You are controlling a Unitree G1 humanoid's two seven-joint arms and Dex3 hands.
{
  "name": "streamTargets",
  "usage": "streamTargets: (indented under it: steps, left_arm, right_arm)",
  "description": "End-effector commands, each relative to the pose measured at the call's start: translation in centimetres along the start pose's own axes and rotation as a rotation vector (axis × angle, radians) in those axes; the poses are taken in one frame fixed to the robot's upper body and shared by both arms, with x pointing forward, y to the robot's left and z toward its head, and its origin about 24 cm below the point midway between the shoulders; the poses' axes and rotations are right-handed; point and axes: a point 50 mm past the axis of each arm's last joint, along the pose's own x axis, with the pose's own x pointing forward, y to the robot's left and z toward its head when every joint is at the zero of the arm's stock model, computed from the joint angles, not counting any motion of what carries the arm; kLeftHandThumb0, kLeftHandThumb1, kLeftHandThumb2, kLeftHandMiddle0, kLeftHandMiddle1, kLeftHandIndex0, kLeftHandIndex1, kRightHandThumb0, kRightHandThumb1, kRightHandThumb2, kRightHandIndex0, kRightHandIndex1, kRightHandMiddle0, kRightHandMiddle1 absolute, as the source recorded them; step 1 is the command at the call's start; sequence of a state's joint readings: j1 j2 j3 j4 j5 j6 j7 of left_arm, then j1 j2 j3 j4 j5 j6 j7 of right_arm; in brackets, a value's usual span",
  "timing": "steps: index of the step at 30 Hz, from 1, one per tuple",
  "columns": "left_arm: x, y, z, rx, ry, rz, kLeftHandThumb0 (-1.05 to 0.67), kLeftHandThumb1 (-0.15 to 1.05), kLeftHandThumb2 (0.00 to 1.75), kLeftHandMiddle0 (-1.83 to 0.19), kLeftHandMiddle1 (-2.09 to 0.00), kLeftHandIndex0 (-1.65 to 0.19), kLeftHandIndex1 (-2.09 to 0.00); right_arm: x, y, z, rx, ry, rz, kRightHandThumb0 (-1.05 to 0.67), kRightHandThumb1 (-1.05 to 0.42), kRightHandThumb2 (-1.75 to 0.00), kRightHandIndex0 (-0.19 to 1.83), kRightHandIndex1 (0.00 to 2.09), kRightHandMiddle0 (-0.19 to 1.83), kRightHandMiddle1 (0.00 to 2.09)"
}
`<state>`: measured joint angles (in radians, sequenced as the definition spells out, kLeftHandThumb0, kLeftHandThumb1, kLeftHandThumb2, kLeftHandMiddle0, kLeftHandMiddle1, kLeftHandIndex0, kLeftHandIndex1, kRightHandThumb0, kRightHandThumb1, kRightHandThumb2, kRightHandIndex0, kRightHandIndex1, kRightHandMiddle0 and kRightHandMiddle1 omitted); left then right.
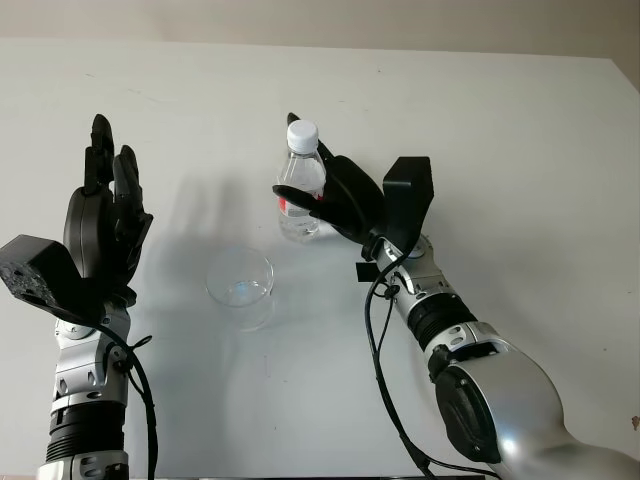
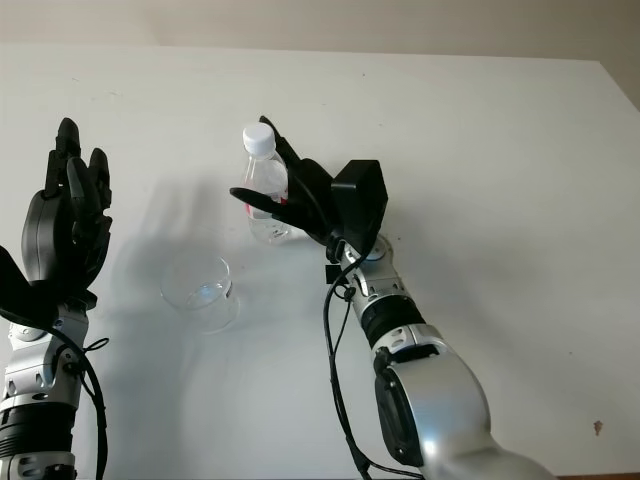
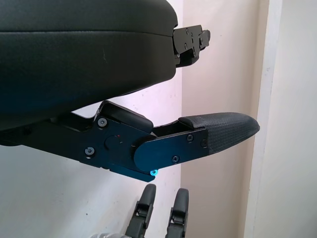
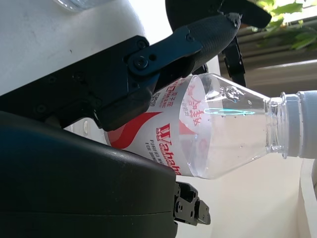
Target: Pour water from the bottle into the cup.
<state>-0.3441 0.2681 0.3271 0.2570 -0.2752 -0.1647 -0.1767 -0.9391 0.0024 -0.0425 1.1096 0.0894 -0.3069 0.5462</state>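
Note:
A clear plastic water bottle with a white cap and a red-and-white label stands upright on the white table, a little behind and to the right of the cup. My right hand is open around the bottle, not yet closed on it, with one finger across its front and the palm to the right of it. A clear, wide cup stands on the table in front of me. My left hand is open and held about level, pointing forward, over the table's left side, well left of the cup.
The white table runs back to a pale wall. The right forearm and its black cable cross the table's front right.

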Motion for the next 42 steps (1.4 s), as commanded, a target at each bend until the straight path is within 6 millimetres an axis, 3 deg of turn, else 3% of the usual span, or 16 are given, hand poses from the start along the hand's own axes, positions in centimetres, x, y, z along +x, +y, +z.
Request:
streamTargets:
  steps: [1, 4, 7, 8, 9, 11, 12, 14, 16, 18, 19, 21, 24, 30, 35, 42]
  left_arm:
    - [0.0, 0.0, 0.0, -0.001, -0.010, 0.004, -0.82, 1.05, 0.65, 0.11, -0.05, 0.13, -0.07]
    - [0.0, 0.0, -0.1, -0.005, -0.009, 0.002, -0.82, 1.05, 0.64, 0.11, -0.05, 0.13, -0.06]
    - [0.0, 0.0, -0.1, -0.002, -0.010, 0.000, -0.82, 1.05, 0.64, 0.11, -0.05, 0.13, -0.06]
    - [0.0, 0.0, -0.1, -0.003, -0.010, 0.001, -0.82, 1.05, 0.64, 0.11, -0.05, 0.13, -0.06]
    - [0.0, 0.0, -0.1, -0.004, -0.009, 0.004, -0.82, 1.05, 0.63, 0.11, -0.06, 0.12, -0.07]
    - [0.0, 0.0, -0.1, -0.002, -0.009, 0.006, -0.82, 1.05, 0.63, 0.10, -0.06, 0.12, -0.07]
    - [0.0, 0.0, -0.1, 0.001, -0.010, 0.007, -0.82, 1.05, 0.64, 0.10, -0.06, 0.12, -0.07]
    - [0.1, 0.0, 0.0, 0.008, -0.013, 0.010, -0.82, 1.05, 0.64, 0.11, -0.05, 0.13, -0.06]
    - [0.1, 0.0, 0.0, 0.011, -0.015, 0.012, -0.83, 1.05, 0.64, 0.10, -0.06, 0.13, -0.06]
    - [0.1, 0.0, 0.0, 0.010, -0.016, 0.015, -0.83, 1.05, 0.64, 0.11, -0.05, 0.14, -0.06]
    - [0.1, 0.0, 0.1, 0.010, -0.017, 0.016, -0.83, 1.05, 0.64, 0.11, -0.05, 0.14, -0.05]
    - [0.1, -0.1, 0.1, 0.009, -0.018, 0.017, -0.83, 1.05, 0.64, 0.11, -0.05, 0.15, -0.05]
    - [0.1, -0.1, 0.1, 0.007, -0.020, 0.016, -0.82, 1.05, 0.64, 0.11, -0.05, 0.15, -0.05]
    - [0.1, -0.1, 0.0, 0.012, -0.022, 0.012, -0.82, 1.05, 0.63, 0.12, -0.05, 0.16, -0.05]
    - [0.1, 0.0, 0.0, 0.009, -0.020, 0.014, -0.82, 1.05, 0.62, 0.11, -0.05, 0.15, -0.05]
    - [0.0, 0.0, 0.0, 0.012, -0.015, 0.015, -0.82, 1.05, 0.62, 0.11, -0.06, 0.14, -0.06]
  right_arm:
    - [0.4, 0.2, 0.6, -0.011, -0.007, 0.029, -0.85, -0.90, -0.05, -0.19, 0.00, -0.19, 0.00]
    - [0.5, 0.2, 0.7, -0.009, -0.007, 0.043, -0.82, -0.89, -0.04, -0.19, 0.00, -0.19, 0.00]
    - [0.5, 0.2, 0.9, -0.017, -0.006, 0.061, -0.72, -0.86, -0.04, -0.11, 0.04, 0.02, 0.12]
    - [0.5, 0.2, 0.9, -0.027, -0.006, 0.062, -0.58, -0.83, -0.04, 0.05, 0.16, 0.08, 0.51]
    - [0.6, 0.2, 1.0, -0.037, -0.006, 0.064, -0.50, -0.81, -0.05, 0.13, 0.32, -0.03, 1.01]
    - [0.7, 0.3, 1.2, -0.064, -0.016, 0.069, -0.32, -0.81, -0.05, 0.09, 1.03, -0.04, 1.63]
    - [0.7, 0.3, 1.3, -0.074, -0.025, 0.072, -0.25, -0.83, -0.06, 0.06, 1.45, 0.03, 1.86]
    - [0.7, 0.4, 1.4, -0.105, -0.033, 0.071, -0.23, -0.86, -0.06, 0.17, 1.88, 0.20, 2.03]
    - [0.8, 0.4, 1.5, -0.139, -0.028, 0.068, -0.26, -0.89, -0.07, 0.34, 2.05, 0.36, 2.08]
    - [0.8, 0.3, 1.6, -0.178, -0.020, 0.061, -0.28, -0.95, -0.06, 0.84, 2.08, 0.71, 2.09]
    - [0.7, 0.2, 1.6, -0.198, -0.015, 0.057, -0.28, -0.96, -0.06, 0.95, 2.09, 0.80, 2.09]
    - [0.6, 0.0, 1.6, -0.226, -0.015, 0.050, -0.28, -1.02, -0.06, 1.23, 2.09, 1.15, 2.09]
    - [0.4, -0.2, 1.7, -0.269, -0.022, 0.046, -0.33, -1.04, -0.06, 1.33, 2.09, 1.38, 2.09]
    - [0.1, -0.3, 1.8, -0.353, -0.050, 0.007, -0.40, -1.05, -0.06, 1.25, 2.09, 1.39, 2.09]
    - [0.2, -0.6, 2.2, -0.393, -0.078, -0.075, -0.19, -1.05, -0.20, 1.18, 2.09, 1.29, 2.09]
    - [0.0, -2.0, 5.4, -0.577, -0.210, -0.203, -0.11, -1.05, -0.24, 1.11, 2.09, 1.09, 2.09]
